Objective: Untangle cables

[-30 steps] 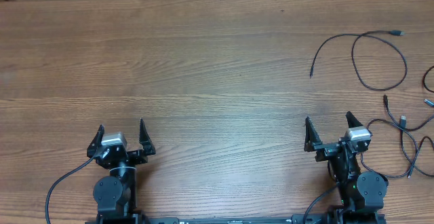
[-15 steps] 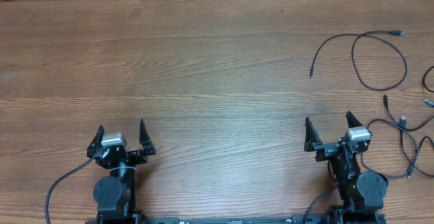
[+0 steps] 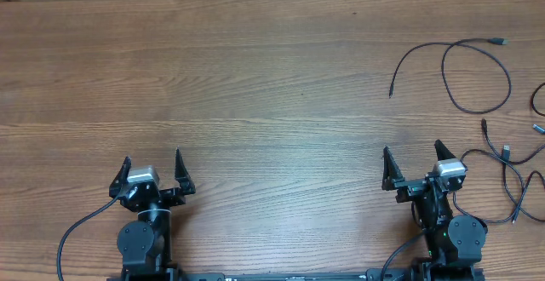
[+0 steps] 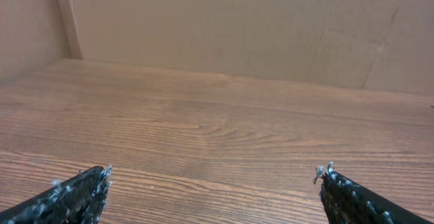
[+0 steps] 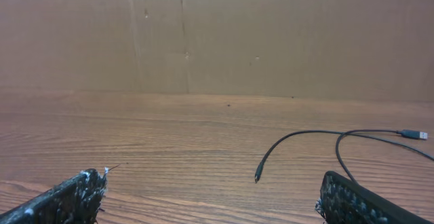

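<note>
Along the right edge of the bench (image 3: 255, 85) lie the cables (image 3: 509, 78): one loop ahead-right of the right end effector (image 3: 411, 150), a tangle just beside it on its right. The left end effector (image 3: 152, 156) sits well apart; both gape open, empty

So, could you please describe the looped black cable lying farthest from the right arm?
The thin black looped cable lies flat on the wooden table, ahead of the open black right tool and untouched by it. One end points toward the robot; the other carries a small plug. It curls into one open loop.
</note>
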Tool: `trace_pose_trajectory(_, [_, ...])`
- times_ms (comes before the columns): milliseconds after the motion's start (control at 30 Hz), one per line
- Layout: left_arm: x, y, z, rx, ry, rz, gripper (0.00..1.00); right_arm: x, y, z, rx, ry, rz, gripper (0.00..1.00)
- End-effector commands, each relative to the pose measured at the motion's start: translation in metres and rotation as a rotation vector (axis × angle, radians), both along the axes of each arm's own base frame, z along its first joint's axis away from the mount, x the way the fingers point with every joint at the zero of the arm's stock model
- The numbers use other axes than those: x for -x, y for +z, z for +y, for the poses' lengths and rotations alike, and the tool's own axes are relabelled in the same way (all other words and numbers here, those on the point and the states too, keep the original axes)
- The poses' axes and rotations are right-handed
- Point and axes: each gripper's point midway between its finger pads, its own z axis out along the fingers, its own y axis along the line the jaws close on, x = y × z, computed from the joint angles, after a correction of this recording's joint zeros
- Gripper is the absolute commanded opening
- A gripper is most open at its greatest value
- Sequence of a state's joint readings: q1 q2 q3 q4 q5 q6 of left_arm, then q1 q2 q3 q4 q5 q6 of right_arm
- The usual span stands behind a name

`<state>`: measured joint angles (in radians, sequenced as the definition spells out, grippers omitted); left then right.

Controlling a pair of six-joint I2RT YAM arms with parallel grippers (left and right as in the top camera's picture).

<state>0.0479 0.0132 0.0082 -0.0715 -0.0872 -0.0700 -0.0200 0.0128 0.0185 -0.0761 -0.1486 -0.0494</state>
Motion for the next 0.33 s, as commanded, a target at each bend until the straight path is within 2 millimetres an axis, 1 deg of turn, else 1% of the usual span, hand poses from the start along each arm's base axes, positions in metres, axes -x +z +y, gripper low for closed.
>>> trace_pose_trajectory(0, [0.0006, 0.0011, 0.0028, -0.023, 0.013, -0.004, 1.0, -0.0005, -0.002, -0.0043, 0.005, -0.021, -0.004, 1.0])
trace_pose_trajectory(300, [0.0007, 0.001, 0.0028, -0.023, 0.013, -0.004, 1.0, -0.0005, -0.002, -0.0043, 0.005, -0.021, -0.004, 1.0])
